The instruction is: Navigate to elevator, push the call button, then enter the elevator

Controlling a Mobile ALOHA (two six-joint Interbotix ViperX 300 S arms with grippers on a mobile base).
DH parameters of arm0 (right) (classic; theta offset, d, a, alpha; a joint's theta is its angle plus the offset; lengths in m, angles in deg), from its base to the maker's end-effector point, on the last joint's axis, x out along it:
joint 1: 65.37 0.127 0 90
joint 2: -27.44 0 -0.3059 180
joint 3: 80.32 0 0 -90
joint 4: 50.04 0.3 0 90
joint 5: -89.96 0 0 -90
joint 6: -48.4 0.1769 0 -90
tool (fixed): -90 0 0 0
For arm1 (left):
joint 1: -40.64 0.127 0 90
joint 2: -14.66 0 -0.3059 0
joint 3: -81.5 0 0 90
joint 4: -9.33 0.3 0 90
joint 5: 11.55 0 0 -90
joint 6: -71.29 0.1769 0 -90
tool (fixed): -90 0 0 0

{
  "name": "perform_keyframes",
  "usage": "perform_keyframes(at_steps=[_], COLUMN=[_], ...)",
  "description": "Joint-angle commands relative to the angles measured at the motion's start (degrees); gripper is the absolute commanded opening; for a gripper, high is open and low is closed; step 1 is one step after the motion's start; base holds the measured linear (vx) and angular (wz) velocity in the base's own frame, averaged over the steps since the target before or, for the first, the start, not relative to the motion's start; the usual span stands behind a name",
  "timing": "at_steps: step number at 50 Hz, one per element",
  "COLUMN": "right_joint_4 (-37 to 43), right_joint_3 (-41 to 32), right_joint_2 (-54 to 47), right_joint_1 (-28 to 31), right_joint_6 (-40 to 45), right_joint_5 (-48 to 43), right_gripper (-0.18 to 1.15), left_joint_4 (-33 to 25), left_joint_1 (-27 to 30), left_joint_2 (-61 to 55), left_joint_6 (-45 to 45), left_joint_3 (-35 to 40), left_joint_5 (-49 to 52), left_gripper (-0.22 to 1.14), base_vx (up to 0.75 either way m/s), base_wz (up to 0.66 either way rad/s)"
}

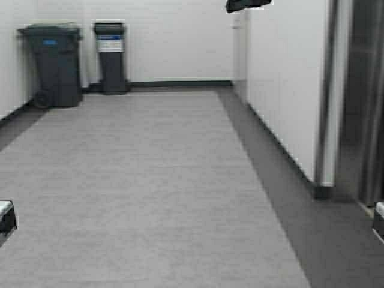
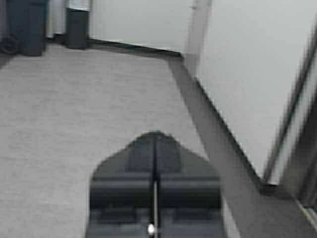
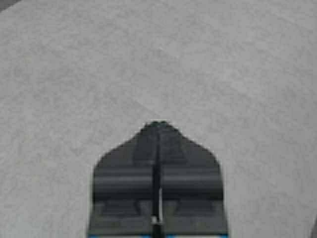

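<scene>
Base is in a corridor, navigation stage by my reading. The elevator (image 1: 363,102) shows only as a sliver of brushed steel frame and door at the right edge of the high view, just past the end of a white wall panel (image 1: 282,78); the left wrist view catches the same steel edge. The call button is not visible in any view, so I cannot place it yet. Left gripper (image 2: 155,141) has its fingers pressed together along the centre seam, holding nothing, pointed down the corridor. Right gripper (image 3: 157,129) likewise closed and empty, aimed at bare floor. Handling judgement: the doors are rigid steel and not something to grasp; the button will likely be small, stiff and need a short straight push from a closed fingertip, square-on so it does not skid off smooth metal. Surface underfoot is flat grey floor (image 1: 138,180) with a darker border strip (image 1: 282,198) along the wall base. Far end: white wall, a dark wheeled bin (image 1: 53,63) and a narrower bin (image 1: 111,57) beside it, well apart from the elevator.
</scene>
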Motion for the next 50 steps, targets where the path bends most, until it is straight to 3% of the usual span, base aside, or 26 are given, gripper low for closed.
perform_keyframes(at_steps=[1,13,50], right_joint_4=[0.2,2.2,2.7], right_joint_3=[0.0,4.4,3.5], right_joint_2=[0.6,2.1,2.3], right_joint_1=[-2.0,-4.7,-5.3], right_joint_6=[0.4,0.3,0.5], right_joint_5=[-0.5,-0.5,-3.9], right_gripper=[0.06,0.06,0.06], left_joint_4=[0.1,0.3,1.4], left_joint_1=[0.0,0.0,0.0], left_joint_2=[-1.0,-5.9,-7.6], left_joint_6=[0.2,0.7,2.9], left_joint_3=[1.1,2.5,2.5], left_joint_5=[-0.6,-1.8,-5.2], left_gripper=[0.02,0.02,0.02], base_vx=[0.26,0.3,0.46], base_wz=[0.32,0.25,0.0])
